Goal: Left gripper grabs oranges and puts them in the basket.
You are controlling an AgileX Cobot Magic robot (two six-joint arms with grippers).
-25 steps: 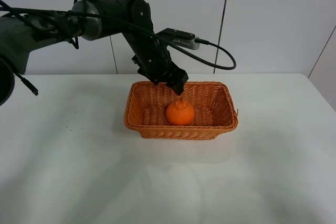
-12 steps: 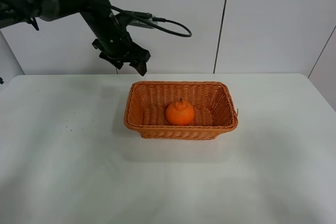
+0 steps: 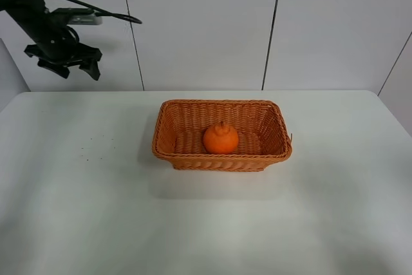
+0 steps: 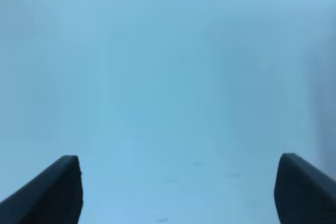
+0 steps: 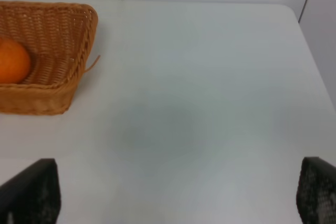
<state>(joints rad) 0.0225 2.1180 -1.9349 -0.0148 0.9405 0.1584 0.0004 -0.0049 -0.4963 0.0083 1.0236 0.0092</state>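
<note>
The orange (image 3: 221, 138) sits inside the woven basket (image 3: 270, 149) at the table's middle, knob up. It also shows in the right wrist view (image 5: 12, 61) inside the basket (image 5: 73, 40). My left gripper (image 3: 64, 66) is open and empty, raised high at the far left, well away from the basket. In the left wrist view its fingertips (image 4: 58, 190) stand wide apart over blurred white surface. My right gripper (image 5: 173, 195) is open and empty; only its two fingertips (image 5: 34, 192) show at the edge of the right wrist view.
The white table (image 3: 335, 210) has a few small dark specks (image 3: 96, 146) left of the basket. White wall panels (image 3: 199, 24) stand behind the table.
My left arm has drawn back from over the basket, swinging up and far to the left. The orange stays in the basket.
</note>
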